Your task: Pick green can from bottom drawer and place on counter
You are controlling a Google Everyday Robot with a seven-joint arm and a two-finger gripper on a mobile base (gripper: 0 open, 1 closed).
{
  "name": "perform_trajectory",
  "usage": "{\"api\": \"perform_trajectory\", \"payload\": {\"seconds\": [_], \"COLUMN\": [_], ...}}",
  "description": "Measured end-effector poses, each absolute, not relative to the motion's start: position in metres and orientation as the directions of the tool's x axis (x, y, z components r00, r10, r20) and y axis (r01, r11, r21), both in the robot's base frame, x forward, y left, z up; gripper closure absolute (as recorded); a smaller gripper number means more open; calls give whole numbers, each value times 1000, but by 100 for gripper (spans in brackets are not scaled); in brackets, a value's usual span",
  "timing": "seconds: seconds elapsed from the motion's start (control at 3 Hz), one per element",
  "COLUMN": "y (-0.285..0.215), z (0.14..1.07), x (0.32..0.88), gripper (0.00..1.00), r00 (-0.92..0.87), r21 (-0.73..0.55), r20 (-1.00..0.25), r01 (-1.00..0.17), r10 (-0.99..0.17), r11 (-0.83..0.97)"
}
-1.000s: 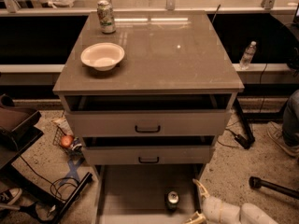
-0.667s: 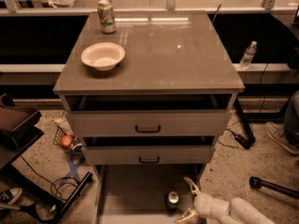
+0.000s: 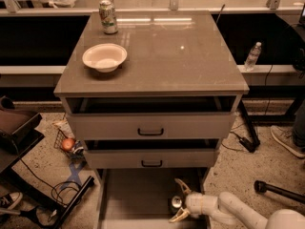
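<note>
Gripper [image 3: 174, 200] low in bottom drawer [image 3: 136, 194], fingers spread wide, bracketing green can [image 3: 176, 204]; not clamped.

Green can [image 3: 176, 203] upright in bottom drawer [image 3: 136, 194], gripper [image 3: 179, 201], jaws spread around it

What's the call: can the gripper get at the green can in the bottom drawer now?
Probably yes. The gripper is down in the open bottom drawer, jaws spread, apparently on either side of the green can. Nothing visible blocks it.
</note>
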State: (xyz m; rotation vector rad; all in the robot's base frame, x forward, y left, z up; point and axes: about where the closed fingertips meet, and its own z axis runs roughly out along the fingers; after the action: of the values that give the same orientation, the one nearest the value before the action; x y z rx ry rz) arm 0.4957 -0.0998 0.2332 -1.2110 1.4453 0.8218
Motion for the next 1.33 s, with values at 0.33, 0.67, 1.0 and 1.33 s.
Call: {"api": "perform_trajectory", "payload": {"seconds": [0.33, 0.67, 1.0, 1.33], "y": [-100, -116, -125, -119], "z": [210, 190, 182, 192], "x": [506, 511, 511, 506], "gripper": [18, 49, 72, 95], "r00": [20, -8, -23, -9], "r21": [-88, -70, -60, -65], "r20": [-958, -942, -936, -944], "r01": [-970, -973, -973, -975], "r10": [-287, -336, -351, -329], "r11": [228, 221, 223, 214]}}
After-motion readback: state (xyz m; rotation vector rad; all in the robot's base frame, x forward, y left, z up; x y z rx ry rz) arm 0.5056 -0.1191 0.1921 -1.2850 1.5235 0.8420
